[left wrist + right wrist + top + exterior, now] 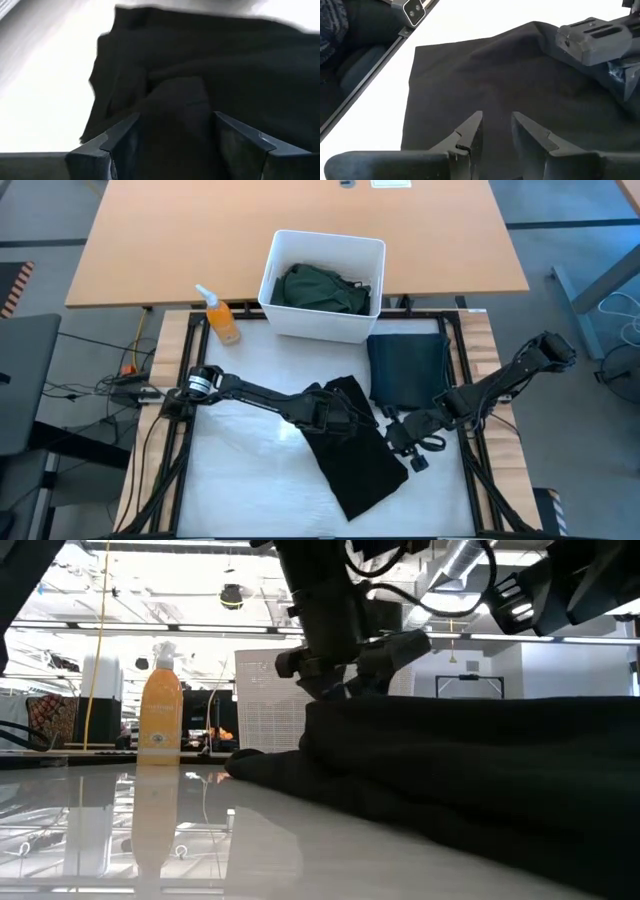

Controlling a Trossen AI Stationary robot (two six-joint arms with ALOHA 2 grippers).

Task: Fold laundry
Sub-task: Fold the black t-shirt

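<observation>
A black garment point(355, 460) of the laundry lies folded in a long strip on the white table top point(250, 480). My left gripper point(338, 416) stands open over its far end, slanting down, and a hump of the black cloth point(175, 100) rises between its spread fingers. My right gripper point(408, 444) is at the strip's right side, open, with its fingertips point(497, 116) over the black cloth point(470, 75). In the low view the black garment point(450, 770) fills the right half, under a gripper point(345, 665). My left gripper has a fold of the black garment point(175, 105) standing between its open fingers, which come from above, slanting down. Whether the fingers touch the cloth, I cannot tell. My right gripper is over the garment; whether it touches, I cannot tell.
A folded dark garment point(408, 368) lies at the table's far right. Behind the far edge stands a white bin point(290, 320) with dark green clothes point(322, 288). To the left of the bin is an orange spray bottle point(222, 315). The table's left half is bare.
</observation>
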